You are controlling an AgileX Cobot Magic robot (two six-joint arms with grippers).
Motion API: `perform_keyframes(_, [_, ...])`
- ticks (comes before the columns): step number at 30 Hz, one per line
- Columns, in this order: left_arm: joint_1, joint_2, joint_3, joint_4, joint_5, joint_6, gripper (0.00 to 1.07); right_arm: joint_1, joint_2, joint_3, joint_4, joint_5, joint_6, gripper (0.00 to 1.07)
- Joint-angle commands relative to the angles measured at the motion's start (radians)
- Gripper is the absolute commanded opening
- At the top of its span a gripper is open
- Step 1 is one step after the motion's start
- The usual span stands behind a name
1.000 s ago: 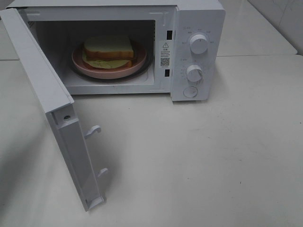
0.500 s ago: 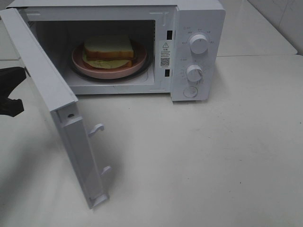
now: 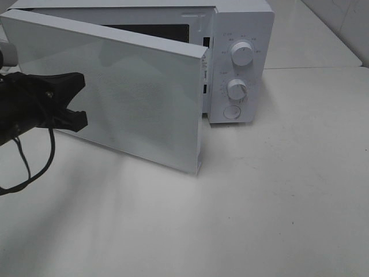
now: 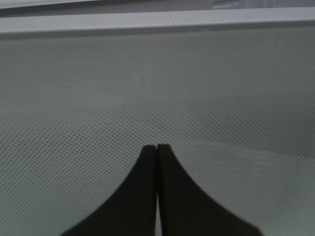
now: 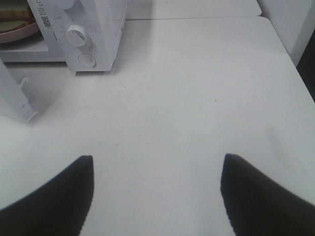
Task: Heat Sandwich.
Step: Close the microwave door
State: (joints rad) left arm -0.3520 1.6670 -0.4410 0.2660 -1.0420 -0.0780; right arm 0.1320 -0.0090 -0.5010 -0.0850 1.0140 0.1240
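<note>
At the far left, the left claw is closed, its two black fingers pressed flat together with nothing between them. Its tips sit right at the outer face of the microwave door, on the dotted window panel; the pictures don't show whether they actually press on it. A thin black cable loops down from the arm over the surface.

The door is hinged on the left and stands partly swung in. Its free edge is near the control panel but still clear of the oven front, so the microwave is not shut. From the high camera the door covers nearly all of the cavity, leaving only a dark strip above its top edge.

The sandwich is inside the cavity, lying on a pink plate. Only the right wrist view catches a sliver of it, past the door's edge.

To the right of the door is the white control panel, with an upper knob, a lower knob and a round button in a column.

Further right, well apart from the oven, the right claw is spread wide and holds nothing, with bare pale surface showing between its two dark fingers
</note>
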Motion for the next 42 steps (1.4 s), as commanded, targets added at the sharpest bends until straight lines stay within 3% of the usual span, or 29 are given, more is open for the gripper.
perform_keyframes(1, [-0.057, 0.024, -0.041, -0.092, -0.017, 0.007, 0.00, -0.007, -0.023, 0.003, 0.000, -0.016, -0.003, 0.71])
perform_keyframes(7, [-0.154, 0.098, -0.124, -0.187, -0.011, 0.029, 0.00, -0.007, -0.023, 0.003, 0.000, -0.016, -0.003, 0.70])
perform_keyframes(19, [-0.263, 0.201, -0.320, -0.331, 0.077, 0.049, 0.00, -0.007, -0.023, 0.003, 0.000, -0.016, -0.003, 0.69])
perform_keyframes(36, [-0.277, 0.357, -0.589, -0.377, 0.177, 0.055, 0.00, -0.007, -0.023, 0.003, 0.000, -0.016, -0.003, 0.69])
perform_keyframes(42, [-0.275, 0.405, -0.686, -0.452, 0.200, 0.055, 0.00, -0.007, -0.023, 0.003, 0.000, -0.016, -0.003, 0.68])
